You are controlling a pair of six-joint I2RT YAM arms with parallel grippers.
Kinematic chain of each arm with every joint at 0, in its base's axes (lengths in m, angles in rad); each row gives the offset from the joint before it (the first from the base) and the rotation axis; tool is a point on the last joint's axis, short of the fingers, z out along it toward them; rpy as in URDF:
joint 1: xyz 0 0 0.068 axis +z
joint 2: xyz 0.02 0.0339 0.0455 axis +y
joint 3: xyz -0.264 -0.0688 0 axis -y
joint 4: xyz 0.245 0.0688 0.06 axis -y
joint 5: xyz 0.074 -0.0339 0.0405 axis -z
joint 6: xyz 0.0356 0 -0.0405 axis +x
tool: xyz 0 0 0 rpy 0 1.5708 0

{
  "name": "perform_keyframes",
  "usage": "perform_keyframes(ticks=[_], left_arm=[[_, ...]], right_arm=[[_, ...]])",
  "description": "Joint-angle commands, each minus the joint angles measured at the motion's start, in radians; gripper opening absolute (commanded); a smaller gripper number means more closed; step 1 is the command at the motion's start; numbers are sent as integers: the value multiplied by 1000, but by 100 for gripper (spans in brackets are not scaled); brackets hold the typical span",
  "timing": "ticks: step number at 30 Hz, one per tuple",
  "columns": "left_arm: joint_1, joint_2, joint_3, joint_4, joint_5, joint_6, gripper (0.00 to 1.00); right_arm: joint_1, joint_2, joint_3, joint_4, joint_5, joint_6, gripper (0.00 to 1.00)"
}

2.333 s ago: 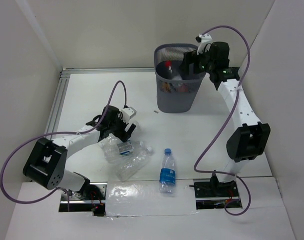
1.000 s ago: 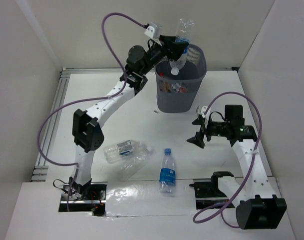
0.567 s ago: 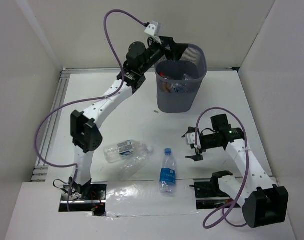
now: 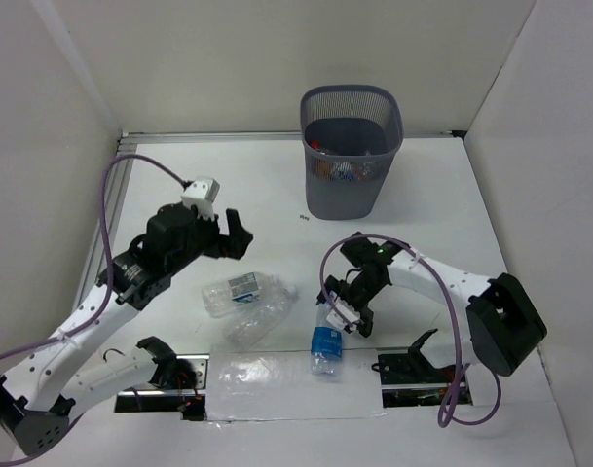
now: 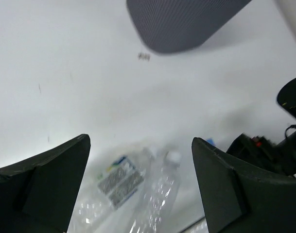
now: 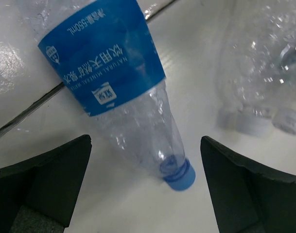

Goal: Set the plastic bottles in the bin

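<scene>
Your right hand (image 6: 145, 167) is spread apart on each side of the blue-capped bottle (image 6: 113, 87) on the worktop (image 6: 186, 48), while your left hand (image 5: 138, 184), also apart, hangs above two clear bottles (image 5: 133, 191).

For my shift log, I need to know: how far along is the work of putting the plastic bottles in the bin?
Done: some bottles lie in the bin. In hand: nothing is gripped. The right gripper has its fingers open on either side of the blue-label bottle, at its neck. The left gripper is open near the clear bottles. Left: all of these on the table.
</scene>
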Motion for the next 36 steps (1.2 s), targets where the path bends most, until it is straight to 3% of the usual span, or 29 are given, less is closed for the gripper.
perform_keyframes(ticks=[1,6,8,12,13,16,18,20,24,27,29,33,36], left_arm=[[0,-119,-73,-164,-64,-99,98],[0,-184,-105,-265,-55,-173,99],[0,-184,-105,-295,-34,-185,99],[-11,-171,-132,-313,37,-182,99],[-20,-171,-133,-313,49,-168,99],[-30,-142,-133,-304,72,-107,99],[-31,-107,-123,-295,92,-55,99],[-31,-11,-84,-283,115,52,99],[-31,98,-45,-273,152,190,99],[-31,177,-22,-273,166,264,99],[-31,197,-10,-261,166,318,99],[-6,207,-1,-223,205,390,99],[18,217,-27,-201,225,430,99]], right_arm=[[92,51,37,74,88,-296,100],[179,125,-1,136,152,-296,100],[189,143,-1,137,152,-275,93],[202,157,27,115,138,-175,54],[202,140,37,104,126,-140,40],[183,100,89,42,80,-88,27],[164,36,137,29,19,-33,3],[115,-74,218,107,-41,225,0],[61,-124,361,329,-55,664,0],[2,-133,529,454,8,847,0],[-34,-110,619,601,92,1064,0],[-132,-7,775,699,276,1248,0],[-254,100,873,741,287,1354,0]])
